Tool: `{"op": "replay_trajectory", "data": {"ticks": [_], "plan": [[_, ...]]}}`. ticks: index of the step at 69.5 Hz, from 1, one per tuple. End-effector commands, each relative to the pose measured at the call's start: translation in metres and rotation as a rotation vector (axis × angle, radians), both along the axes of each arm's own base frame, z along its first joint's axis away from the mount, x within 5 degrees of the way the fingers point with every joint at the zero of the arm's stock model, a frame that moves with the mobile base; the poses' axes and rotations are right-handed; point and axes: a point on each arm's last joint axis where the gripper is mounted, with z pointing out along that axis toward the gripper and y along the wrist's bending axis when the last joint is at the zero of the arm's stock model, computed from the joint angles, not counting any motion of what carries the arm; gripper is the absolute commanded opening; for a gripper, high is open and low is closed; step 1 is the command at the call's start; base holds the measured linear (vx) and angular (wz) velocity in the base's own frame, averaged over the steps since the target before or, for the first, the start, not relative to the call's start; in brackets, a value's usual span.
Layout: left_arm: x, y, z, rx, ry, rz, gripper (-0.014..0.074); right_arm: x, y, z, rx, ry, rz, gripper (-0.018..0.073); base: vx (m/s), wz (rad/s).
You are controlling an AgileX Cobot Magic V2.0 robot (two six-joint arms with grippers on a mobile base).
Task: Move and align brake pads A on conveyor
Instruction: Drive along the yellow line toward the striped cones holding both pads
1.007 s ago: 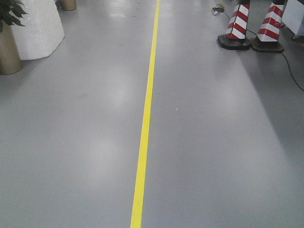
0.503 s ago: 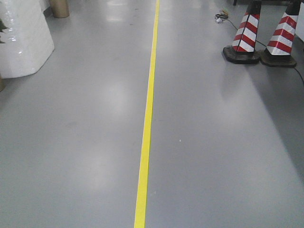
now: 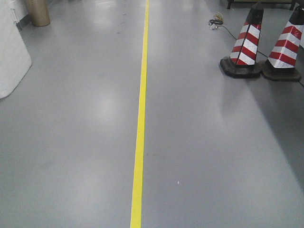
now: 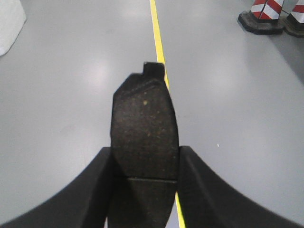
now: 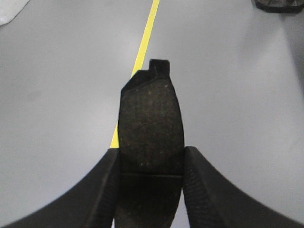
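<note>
Nearest, left wrist view: left end effector [image 4: 145, 164], both black fingers closed against the long edges of one brake pad A [image 4: 144, 137], a dark, speckled friction face with a thin cross groove near the fingers and a small square tab at the far tip; the pad projects forward, held flat-on to the camera, presumably so that it can be laid down lengthwise. Right wrist view: right end effector [image 5: 150, 164], likewise clamped on a second brake pad A [image 5: 150, 128], same orientation, tab forward. Both pads are held above bare grey floor [image 3: 76, 142], not over any belt; the conveyor is not in view, so the carry looks to be in transit, with placing and aligning yet to come. Middle distance: yellow floor line [image 3: 138, 142] running straight ahead. Far right: two red-and-white striped cones [image 3: 247, 45] on black bases, cable [image 3: 223, 26] beside them. Far left: white wrapped bulk [image 3: 12, 61], tan cylinder [image 3: 38, 12].
</note>
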Motion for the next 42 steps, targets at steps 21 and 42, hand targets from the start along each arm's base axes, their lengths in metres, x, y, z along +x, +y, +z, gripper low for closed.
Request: {"op": "replay_trajectory", "data": {"ticks": [21, 42], "plan": [[0.003, -0.0017, 0.0152, -0.011, -0.101, -0.018, -0.0006, 0.0042, -0.0004, 0.0152, 0.002, -0.11, -0.006, -0.0004, 0.79, -0.03], [0.003, -0.0017, 0.0152, -0.011, -0.101, -0.018, -0.0006, 0.0042, -0.0004, 0.0151, 0.002, -0.109, -0.006, -0.0004, 0.81, -0.03]]}}
